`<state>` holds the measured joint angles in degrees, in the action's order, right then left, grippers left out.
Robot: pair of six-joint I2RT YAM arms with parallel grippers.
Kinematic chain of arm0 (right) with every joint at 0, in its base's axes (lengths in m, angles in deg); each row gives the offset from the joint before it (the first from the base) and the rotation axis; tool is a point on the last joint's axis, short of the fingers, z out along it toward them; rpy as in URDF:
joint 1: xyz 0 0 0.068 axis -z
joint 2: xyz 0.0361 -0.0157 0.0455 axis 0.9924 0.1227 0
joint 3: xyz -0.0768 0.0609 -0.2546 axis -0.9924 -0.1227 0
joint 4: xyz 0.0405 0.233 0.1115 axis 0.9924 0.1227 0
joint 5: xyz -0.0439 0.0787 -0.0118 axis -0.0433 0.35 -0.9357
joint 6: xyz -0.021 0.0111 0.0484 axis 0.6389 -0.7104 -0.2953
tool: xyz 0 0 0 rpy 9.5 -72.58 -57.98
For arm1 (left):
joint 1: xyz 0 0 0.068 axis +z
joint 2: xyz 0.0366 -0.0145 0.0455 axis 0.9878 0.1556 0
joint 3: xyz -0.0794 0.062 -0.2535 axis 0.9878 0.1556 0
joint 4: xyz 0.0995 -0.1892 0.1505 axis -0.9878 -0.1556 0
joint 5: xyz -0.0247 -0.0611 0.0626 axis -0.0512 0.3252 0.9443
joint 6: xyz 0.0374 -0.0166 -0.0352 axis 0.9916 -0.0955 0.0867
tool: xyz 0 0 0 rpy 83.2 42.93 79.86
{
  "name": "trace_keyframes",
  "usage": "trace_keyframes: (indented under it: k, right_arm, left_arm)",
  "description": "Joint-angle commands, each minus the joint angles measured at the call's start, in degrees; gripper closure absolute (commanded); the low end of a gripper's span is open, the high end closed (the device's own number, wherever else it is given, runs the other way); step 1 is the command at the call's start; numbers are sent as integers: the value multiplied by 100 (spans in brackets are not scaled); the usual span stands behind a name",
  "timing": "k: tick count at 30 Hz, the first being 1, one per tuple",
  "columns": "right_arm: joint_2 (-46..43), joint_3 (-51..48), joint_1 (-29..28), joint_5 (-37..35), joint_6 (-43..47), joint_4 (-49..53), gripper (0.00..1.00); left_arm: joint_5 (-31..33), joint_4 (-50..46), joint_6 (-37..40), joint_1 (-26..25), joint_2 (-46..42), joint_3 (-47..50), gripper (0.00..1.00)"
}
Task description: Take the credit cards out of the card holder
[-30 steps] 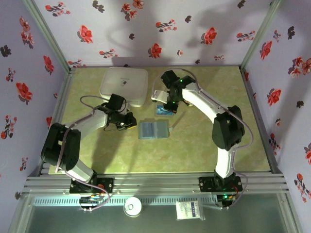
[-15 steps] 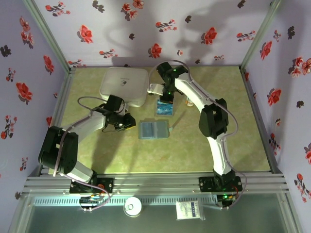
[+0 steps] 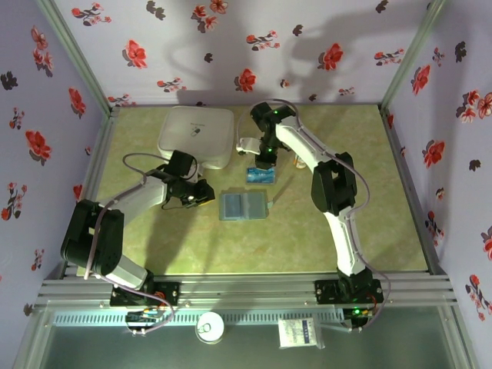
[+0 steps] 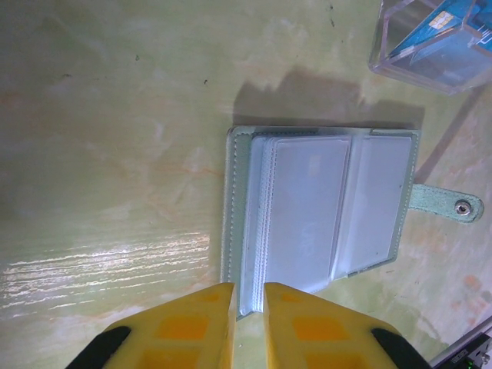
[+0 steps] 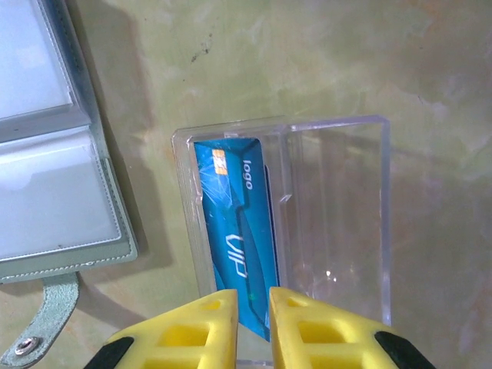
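Observation:
The card holder [image 3: 244,205] lies open mid-table, its clear sleeves showing no card. In the left wrist view the card holder [image 4: 323,207] has its snap strap [image 4: 446,206] pointing right. My left gripper [image 4: 250,304] is at its near corner, and the narrow gap between the jaws is empty. A blue credit card [image 5: 231,223] marked "VIP" lies in the clear tray [image 5: 330,223]. Just above its near end, my right gripper [image 5: 252,307] stands slightly open with the jaws clear of the card. From above, the right gripper [image 3: 267,160] hovers over the blue card [image 3: 261,176].
A large white box [image 3: 196,137] stands at the back left, close behind the left arm. The clear tray [image 4: 430,46] sits just beyond the holder. Floral walls close in the table on three sides. Bare green tabletop stretches to the right and front.
My right gripper has let go of the blue card, which was held tilted over the tray and now lies in it. The left gripper has barely moved.

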<state>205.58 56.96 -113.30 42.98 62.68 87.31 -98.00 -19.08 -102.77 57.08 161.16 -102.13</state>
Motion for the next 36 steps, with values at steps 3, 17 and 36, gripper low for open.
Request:
trace_keyframes:
  k: [3,17,36]
  right_arm:
    - [-555,-253,29,-39,-206,-113,80]
    - [-2137,-2839,-76,603,-4662,-3750,73]
    - [-2761,-5543,-776,952,-9987,-6242,81]
  left_arm:
    - [-114,-53,6,58,77,-54,83]
    - [-521,395,-123,-92,539,-239,86]
    - [-35,303,-45,-389,1034,-531,100]
